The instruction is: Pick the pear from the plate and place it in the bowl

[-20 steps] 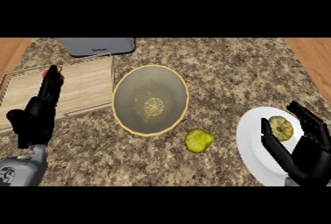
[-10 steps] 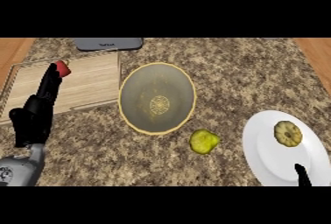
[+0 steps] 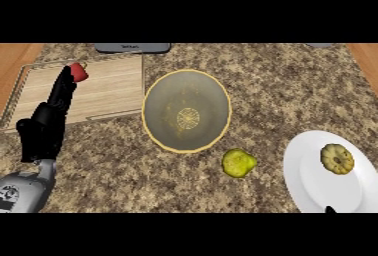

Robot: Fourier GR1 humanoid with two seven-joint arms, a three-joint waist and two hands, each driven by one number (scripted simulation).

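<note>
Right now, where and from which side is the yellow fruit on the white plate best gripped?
Probably from above, across its round middle: the fruit lies low and alone on the plate, and the bare plate around it leaves room. The right hand, barely showing at the lower edge, is nearer.

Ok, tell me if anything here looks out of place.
The pear lies on the bare counter between the bowl and the plate, in neither. The plate holds a different, ridged yellow fruit.
</note>
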